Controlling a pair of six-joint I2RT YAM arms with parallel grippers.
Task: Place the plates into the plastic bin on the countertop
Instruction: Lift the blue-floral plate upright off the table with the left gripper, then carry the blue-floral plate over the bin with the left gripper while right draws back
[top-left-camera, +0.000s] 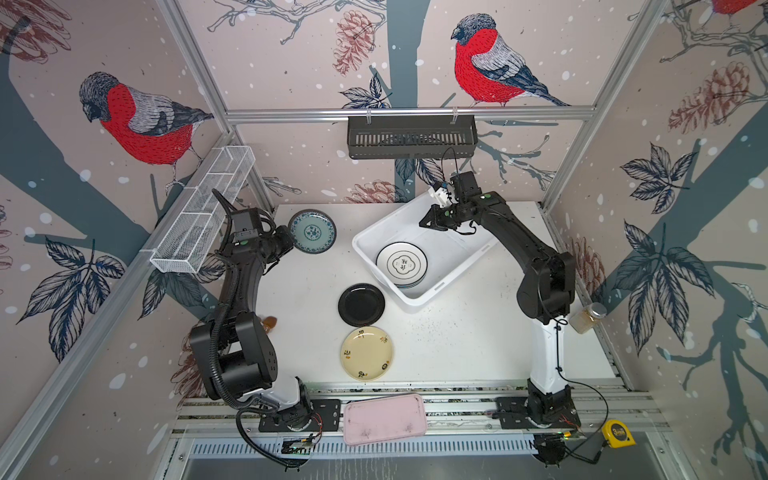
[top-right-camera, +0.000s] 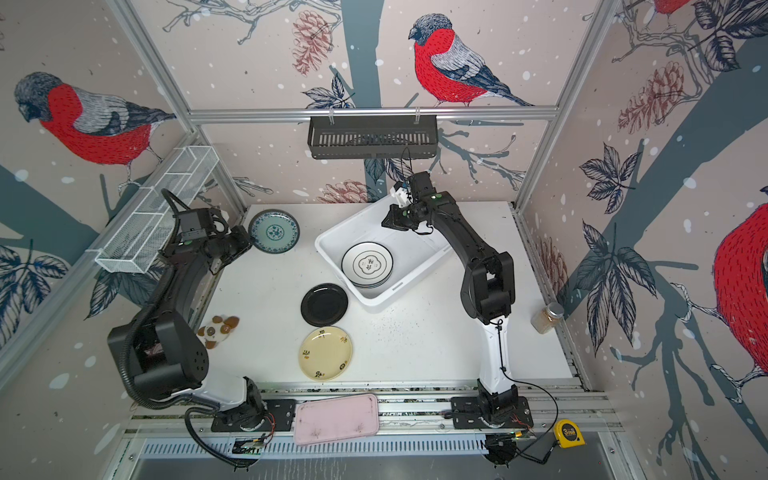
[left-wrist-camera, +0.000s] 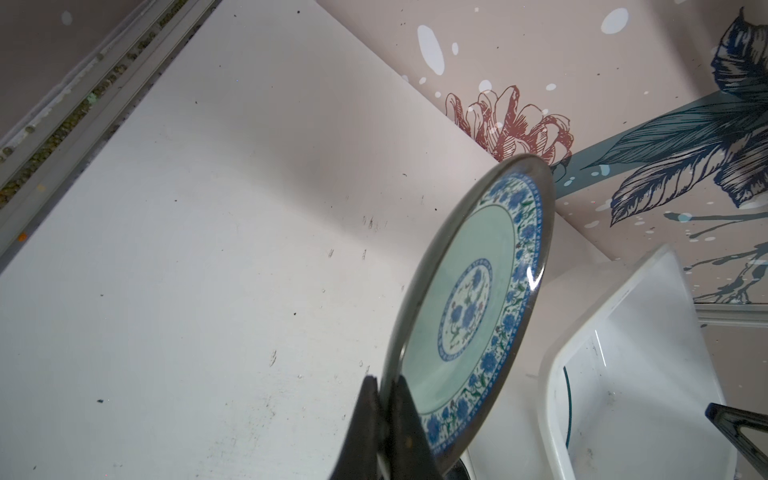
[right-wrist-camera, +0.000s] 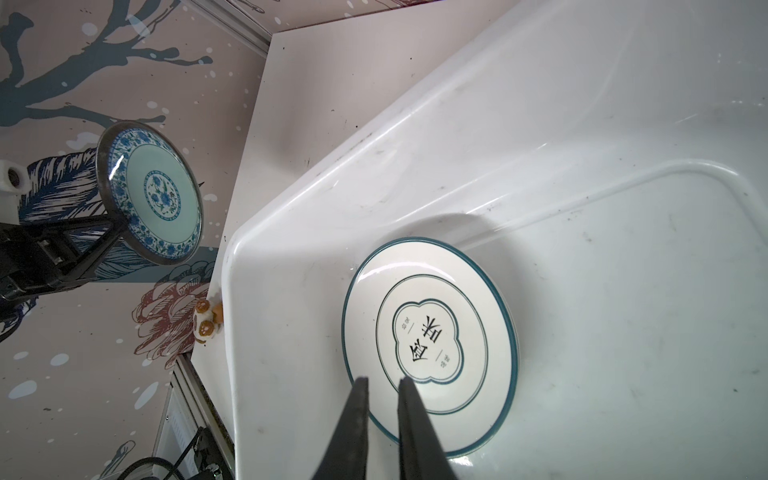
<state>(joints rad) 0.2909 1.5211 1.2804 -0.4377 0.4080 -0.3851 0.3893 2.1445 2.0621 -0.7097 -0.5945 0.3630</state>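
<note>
Couple of things I'd watch from here. Nearest you, the yellow plate (top-left-camera: 367, 353) lies flat on the counter (top-left-camera: 457, 345), well in front of the bin (top-left-camera: 453, 253). The black plate (top-left-camera: 361, 304) sits just beside the bin's near corner, close but not touching. Bump the bin during a drop and that black one could get shoved, or end up jammed against the wall where its rim is hard to grab.

Inside the bin, the emblem plate (top-left-camera: 401, 262) tops a stack by the near-left wall. Anything let go from height onto it could clack, skate off or chip.

Left of the bin and clear of it, your left end effector (left-wrist-camera: 384, 395) is clamped on the teal plate (left-wrist-camera: 469, 307). It pinches only the rim, and the plate is tilted steeply, up off the counter. That's my biggest worry: it's a glossy rim with all the weight hanging out past the grip, so a quick swing could let it pivot or slip out. Come in low and it could also clip the bin's wall.

Over the bin's far end, your right end effector (right-wrist-camera: 383, 382) hangs empty, jaws nearly together. I'd guess it's in the teal plate's way.
</note>
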